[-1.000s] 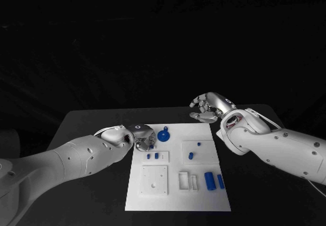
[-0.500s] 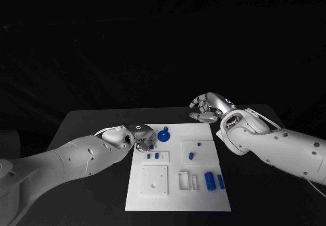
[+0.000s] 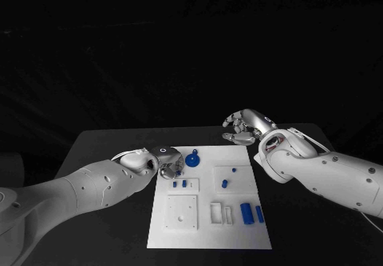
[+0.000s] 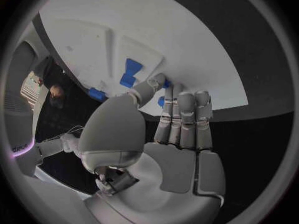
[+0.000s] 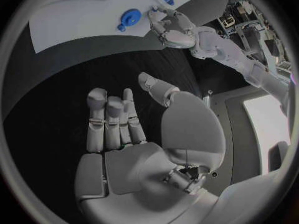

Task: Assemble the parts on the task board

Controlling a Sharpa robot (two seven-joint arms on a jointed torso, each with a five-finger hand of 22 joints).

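A: Left robot hand [image 3: 167,164]?
B: Fingertips at two small blue plastic pegs [image 3: 180,183] near the white rectangular task board [image 3: 209,233]'s left edge; whether it grips one, cannot tell. Advise aligning upright.
A: Right robot hand [image 3: 243,126]?
B: Empty, fingers loosely spread, beyond the board's far corner.

Black table [image 3: 108,145], matte top, plain rectangle. Far edge runs straight across at 12 o'clock, corners at about 10 and 2 o'clock. Bare dark surface shows along the 9 o'clock side, a narrower strip at 3 o'clock. Same black top shows in the right wrist view [image 5: 69,69]. Beyond 12 o'clock, a dark backdrop [image 3: 191,61], detail too dim to tell.
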